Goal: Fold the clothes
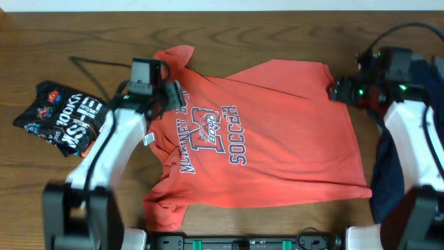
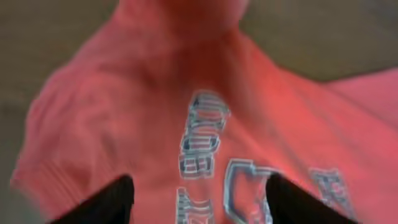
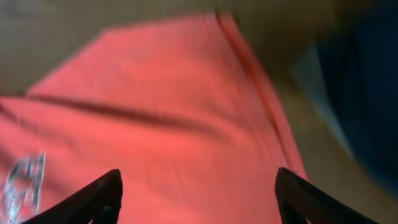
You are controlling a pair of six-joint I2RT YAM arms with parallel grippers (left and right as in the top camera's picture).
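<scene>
A wooden worktop [image 1: 277, 31] of dark brown, streaky grain fills the scene from left to right. Along its far edge runs a pale, plain strip [image 1: 208, 4]; what it belongs to cannot be told. On the far left, a thin dark cable [image 1: 84, 69] loops out from the left gripper above the wood. Both wrist views show the same brown wood, blurred, at the far side.

Coral-red SOCCER T-shirt [image 1: 277, 146] flat at centre; black printed garment [image 1: 62, 118] left, navy one [image 1: 385, 187] right.
</scene>
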